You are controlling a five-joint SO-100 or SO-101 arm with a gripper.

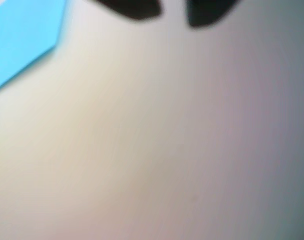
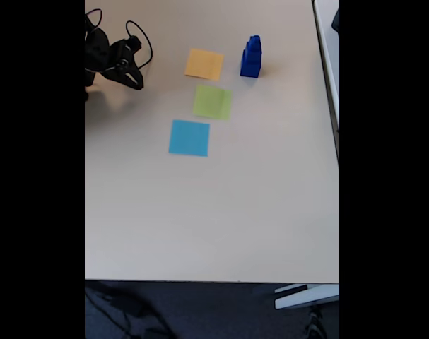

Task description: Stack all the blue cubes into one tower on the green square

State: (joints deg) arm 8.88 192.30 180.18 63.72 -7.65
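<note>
In the fixed view the blue cubes (image 2: 251,58) stand stacked as a small stepped tower on the bare table, just right of the orange-yellow square. The green square (image 2: 213,102) lies flat below and to the left of that tower, with nothing on it. My gripper (image 2: 135,79) hangs at the table's far left, well away from both, holding nothing. The blurred wrist view shows my gripper (image 1: 174,12) as two dark fingertips (image 1: 131,9) at the top edge, with a gap between them and pale table below.
An orange-yellow paper square (image 2: 204,64) lies above the green one. A light-blue paper square (image 2: 189,138) lies below it and also shows in the wrist view's top-left corner (image 1: 21,40). The table's (image 2: 214,212) edge runs along the right.
</note>
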